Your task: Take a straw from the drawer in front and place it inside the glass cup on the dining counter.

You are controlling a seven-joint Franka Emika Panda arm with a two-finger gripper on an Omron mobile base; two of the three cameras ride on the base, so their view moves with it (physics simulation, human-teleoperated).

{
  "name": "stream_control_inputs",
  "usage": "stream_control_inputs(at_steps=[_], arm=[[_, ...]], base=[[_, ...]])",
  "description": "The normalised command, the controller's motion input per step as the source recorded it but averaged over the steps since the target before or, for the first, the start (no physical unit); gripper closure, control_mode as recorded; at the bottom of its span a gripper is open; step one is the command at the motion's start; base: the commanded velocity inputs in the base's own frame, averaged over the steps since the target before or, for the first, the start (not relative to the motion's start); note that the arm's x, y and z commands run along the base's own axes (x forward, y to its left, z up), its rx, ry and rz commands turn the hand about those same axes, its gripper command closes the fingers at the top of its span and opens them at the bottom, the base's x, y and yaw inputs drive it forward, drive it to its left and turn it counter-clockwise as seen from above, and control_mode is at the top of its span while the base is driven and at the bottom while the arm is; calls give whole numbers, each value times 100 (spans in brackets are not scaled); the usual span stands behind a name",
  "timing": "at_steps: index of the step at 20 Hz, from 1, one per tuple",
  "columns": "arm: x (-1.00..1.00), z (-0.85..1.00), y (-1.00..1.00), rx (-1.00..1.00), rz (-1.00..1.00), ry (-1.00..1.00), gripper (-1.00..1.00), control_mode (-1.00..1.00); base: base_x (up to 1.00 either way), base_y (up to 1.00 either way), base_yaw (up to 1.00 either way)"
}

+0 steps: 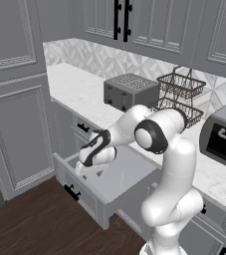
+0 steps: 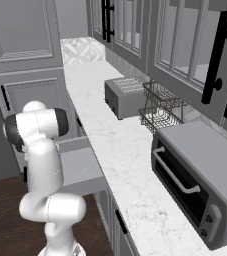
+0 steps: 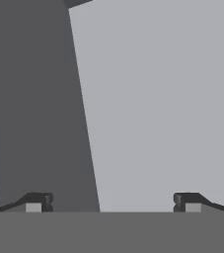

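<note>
Drawer (image 1: pixel 115 182) open; my tool (image 3: pixel 113 202), spread and empty, hangs inside it. Next I must find the straw.

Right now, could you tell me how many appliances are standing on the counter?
2: a toaster towards the far end, and a toaster oven nearer the robot, with a wire basket rack between them.

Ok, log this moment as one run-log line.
phase: reaching into drawer | gripper: open, empty, over pale drawer floor | straw: not seen | drawer: pulled open
</note>
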Motion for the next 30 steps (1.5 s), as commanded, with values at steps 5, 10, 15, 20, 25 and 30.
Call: stream_control_inputs(at_steps=[5, 10, 15, 20, 25, 30], arm=[[-49, 3, 67, 0, 0, 0, -100, -100], [6, 11, -64, -2, -19, -1, -100, -100], [26, 0, -94, -3, -22, 0, -100, -100], [29, -5, -61, -9, -20, 0, -100, -100], [24, -26, -27, -11, -17, 0, -100, -100], [13, -27, -24, -4, -13, 2, -100, -100]], base=[[0, 0, 0], [0, 0, 0], [0, 0, 0], [0, 0, 0], [0, 0, 0], [0, 0, 0]])
